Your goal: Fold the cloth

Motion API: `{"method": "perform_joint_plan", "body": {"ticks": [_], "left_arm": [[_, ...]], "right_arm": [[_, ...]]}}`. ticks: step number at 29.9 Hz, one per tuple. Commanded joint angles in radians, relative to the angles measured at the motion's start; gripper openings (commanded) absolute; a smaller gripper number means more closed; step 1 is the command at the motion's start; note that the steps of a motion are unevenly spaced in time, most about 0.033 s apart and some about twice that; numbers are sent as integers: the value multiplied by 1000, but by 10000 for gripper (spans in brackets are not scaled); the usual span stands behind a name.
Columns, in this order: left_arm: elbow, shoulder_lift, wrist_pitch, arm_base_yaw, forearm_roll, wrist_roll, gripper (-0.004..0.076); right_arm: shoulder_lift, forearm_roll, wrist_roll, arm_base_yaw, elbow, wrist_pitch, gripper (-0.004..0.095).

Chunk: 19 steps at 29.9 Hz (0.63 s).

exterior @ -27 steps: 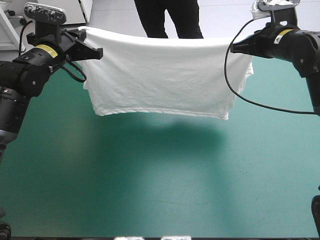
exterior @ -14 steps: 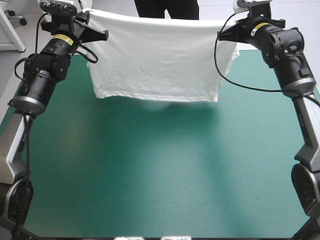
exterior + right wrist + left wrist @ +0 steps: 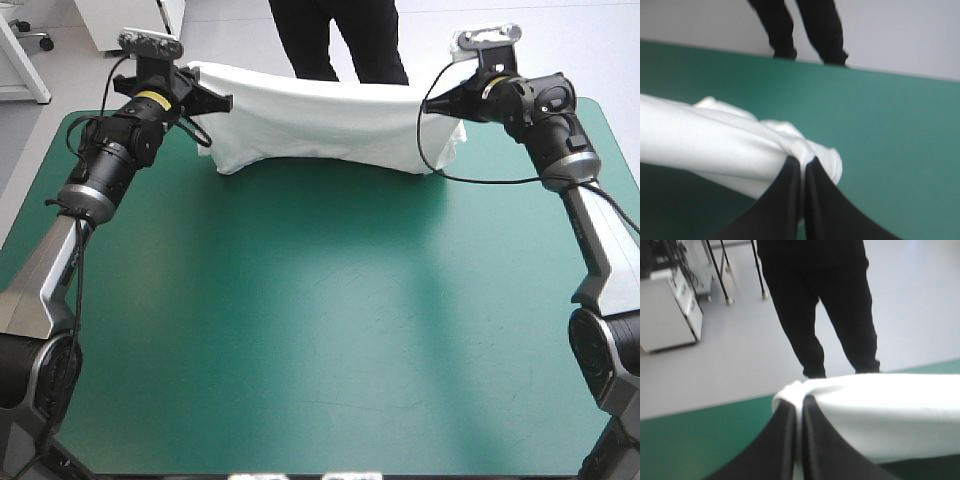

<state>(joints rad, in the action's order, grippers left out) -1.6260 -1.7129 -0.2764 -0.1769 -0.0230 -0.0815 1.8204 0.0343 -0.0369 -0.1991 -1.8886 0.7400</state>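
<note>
T-shirt now sits upper centre in the high view, strung as a sagging white band between the two arms over the far strip of the table. Earlier it hung as a tall sheet, nearer the camera and well above the cover. So it has been carried toward the far edge and lowered. Lower hem looks at or just above the teal-green cover (contact not certain from this angle). Top edge is slung between the two grips and dips in the middle. Judgement: this is the lay-down step, with the shirt likely to be set down and spread flat next. No fold made yet, so the task is at an early stage.

Left gripper, upper left, has its black fingers pinched nearly together on one top corner, with cloth bunched at the tips in the left wrist view. Right gripper, upper right, is clamped the same way on the other corner, with cloth wadded at its tips and a loose bit hanging beside it.

Count: one T-shirt, two grippers (both holding it), one table cover.
</note>
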Motion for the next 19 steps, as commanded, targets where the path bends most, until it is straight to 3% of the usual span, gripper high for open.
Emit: {"method": "perform_joint_plan", "body": {"ticks": [1, 10, 19], "left_arm": [[103, 118, 60, 1, 23, 5, -9], [557, 441, -23, -1, 79, 5, -9], [788, 704, -279, -1, 82, 16, -9]], "right_arm": [[-67, -67, 51, 1, 94, 9, -17], [-246, -149, 113, 1, 483, 54, -17], [-482, -216, 120, -2, 807, 94, -17]]}}
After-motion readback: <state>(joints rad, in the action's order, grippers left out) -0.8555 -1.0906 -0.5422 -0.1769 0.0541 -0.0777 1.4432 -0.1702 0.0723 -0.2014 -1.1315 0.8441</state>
